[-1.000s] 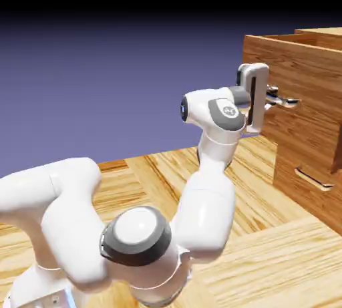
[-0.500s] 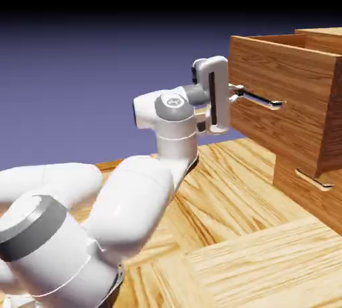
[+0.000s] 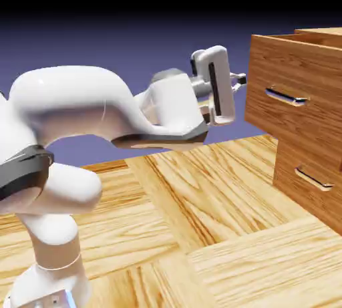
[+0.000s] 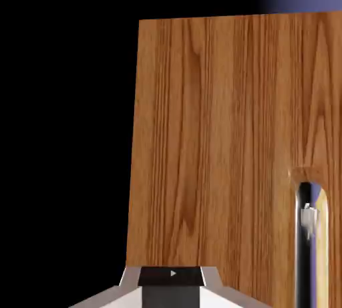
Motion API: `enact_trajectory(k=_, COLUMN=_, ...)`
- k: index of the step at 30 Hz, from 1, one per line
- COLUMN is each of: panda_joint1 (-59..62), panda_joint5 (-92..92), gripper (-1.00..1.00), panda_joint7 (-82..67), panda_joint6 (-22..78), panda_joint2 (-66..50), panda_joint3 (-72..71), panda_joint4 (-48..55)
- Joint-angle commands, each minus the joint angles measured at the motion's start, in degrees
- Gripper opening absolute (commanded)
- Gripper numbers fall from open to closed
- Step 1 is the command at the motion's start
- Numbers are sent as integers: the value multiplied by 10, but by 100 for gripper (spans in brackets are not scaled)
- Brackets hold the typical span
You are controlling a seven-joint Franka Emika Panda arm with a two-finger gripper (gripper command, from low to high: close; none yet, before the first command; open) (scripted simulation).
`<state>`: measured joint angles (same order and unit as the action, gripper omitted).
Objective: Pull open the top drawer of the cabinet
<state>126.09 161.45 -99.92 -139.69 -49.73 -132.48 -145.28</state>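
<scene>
The cabinet [image 3: 325,33] stands at the exterior view's right. Its top drawer [image 3: 294,126] juts out from the body, open at the top. The drawer's silver bar handle [image 3: 286,96] is free. My gripper [image 3: 238,81] hangs shut just left of the drawer front, level with the handle and a short gap away, holding nothing. In the hand view the closed gripper [image 4: 172,281] points at the grained top drawer [image 4: 214,146]. The handle [image 4: 307,230] lies off to the right of the fingertips.
Below the top drawer sits a lower drawer with its own silver handle [image 3: 314,178], not pulled out. A wood-plank table [image 3: 220,233] lies under the arm. The bulky white arm [image 3: 80,109] fills the exterior view's left.
The gripper has come off the handle and now sits left of the drawer front. The drawer slid out, then back a little. The arm has swung into a higher, stretched pose.
</scene>
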Motion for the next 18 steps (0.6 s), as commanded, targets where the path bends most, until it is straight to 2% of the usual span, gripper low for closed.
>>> enact_trajectory(k=1, panda_joint1=11, panda_joint5=3, gripper=-100, panda_joint7=23, panda_joint6=-9, panda_joint2=21, panda_joint3=-9, panda_joint4=6)
enact_trajectory(k=13, panda_joint1=119, panda_joint5=39, gripper=-100, panda_joint7=272, panda_joint6=-112, panda_joint2=250, panda_joint3=-102, panda_joint4=87)
enact_trajectory(k=14, panda_joint1=119, panda_joint5=39, gripper=100, panda_joint7=272, panda_joint6=-112, panda_joint2=250, panda_joint3=-102, panda_joint4=87)
enact_trajectory(k=18, panda_joint1=149, panda_joint5=17, gripper=100, panda_joint7=232, panda_joint6=-111, panda_joint2=187, panda_joint3=-131, panda_joint4=32)
